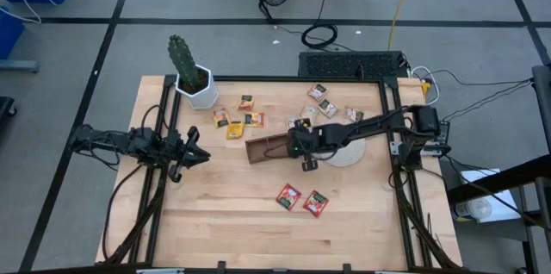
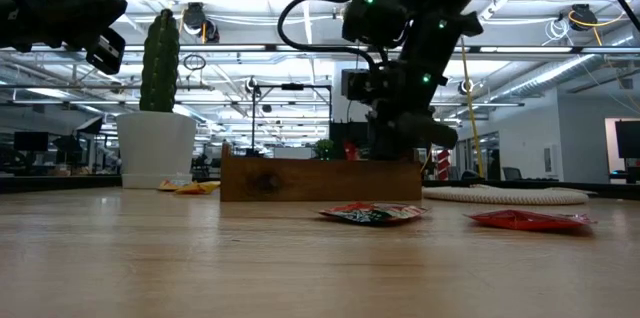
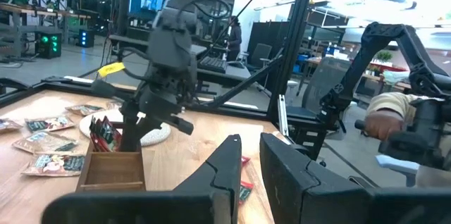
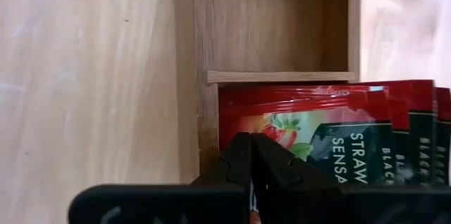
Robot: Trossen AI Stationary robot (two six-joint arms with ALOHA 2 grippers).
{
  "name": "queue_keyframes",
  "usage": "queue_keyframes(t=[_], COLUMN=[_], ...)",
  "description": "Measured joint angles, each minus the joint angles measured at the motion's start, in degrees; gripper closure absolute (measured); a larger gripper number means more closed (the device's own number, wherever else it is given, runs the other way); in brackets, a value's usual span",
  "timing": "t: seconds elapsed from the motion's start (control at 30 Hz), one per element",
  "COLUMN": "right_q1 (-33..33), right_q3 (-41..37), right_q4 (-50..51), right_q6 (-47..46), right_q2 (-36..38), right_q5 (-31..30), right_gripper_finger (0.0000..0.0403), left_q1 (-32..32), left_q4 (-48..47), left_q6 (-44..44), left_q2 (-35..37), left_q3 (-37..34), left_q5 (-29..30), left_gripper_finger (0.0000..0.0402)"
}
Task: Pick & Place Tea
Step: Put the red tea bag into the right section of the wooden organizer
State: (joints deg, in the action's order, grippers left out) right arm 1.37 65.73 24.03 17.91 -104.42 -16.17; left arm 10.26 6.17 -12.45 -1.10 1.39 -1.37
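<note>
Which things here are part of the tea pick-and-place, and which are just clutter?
Job:
- red tea sachets loose on the table
- yellow-orange sachets near the cactus
- tan sachets by the far edge
- red sachets standing in the wooden tray
- right gripper, shut, over the tray

Lying about:
- potted cactus
- whitish round disc
- left gripper, idle at the left edge

Several red sachets are standing upright, packed side by side in 1 end compartment of the wooden tray. 2 more red sachets are lying flat at 6 o'clock from it, yellow-orange sachets at 10 o'clock, and tan sachets at 1 o'clock.
</note>
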Motion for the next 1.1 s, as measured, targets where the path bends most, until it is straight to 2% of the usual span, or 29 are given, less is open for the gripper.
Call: queue_keyframes(t=[0.4, 0.6, 0.77, 0.93, 1.03, 1.1], right_q1=[-4.22, -6.19, -10.13, -15.30, -18.36, -20.35], right_q3=[-0.24, -0.24, -0.24, -0.22, -0.22, -0.19], right_q4=[-6.43, -7.82, -7.91, -6.90, -5.04, -4.89], right_q6=[-5.00, -5.31, -5.31, -6.20, -7.70, -10.94], right_q2=[-0.19, -0.09, 2.17, 6.94, 9.25, 9.95], right_q5=[-12.25, -12.67, -15.52, -10.65, -3.13, 1.70], right_gripper_finger=[0.0403, 0.0403, 0.0403, 0.0402, 0.0387, 0.0362], left_q1=[0.00, 0.00, 0.00, 0.00, 0.00, 0.00], left_q4=[-0.02, -0.04, -0.02, 0.00, -0.02, -0.02], left_q6=[0.00, 0.00, 0.00, 0.00, 0.00, 0.00], left_q2=[-0.01, 0.00, -0.01, 0.00, 0.00, 0.00], left_q3=[-0.01, 0.00, 0.00, 0.00, -0.01, -0.01], left_q5=[0.00, 0.00, 0.00, 0.00, 0.00, -0.02], left_gripper_finger=[0.0344, 0.0344, 0.0344, 0.0344, 0.0344, 0.0344])
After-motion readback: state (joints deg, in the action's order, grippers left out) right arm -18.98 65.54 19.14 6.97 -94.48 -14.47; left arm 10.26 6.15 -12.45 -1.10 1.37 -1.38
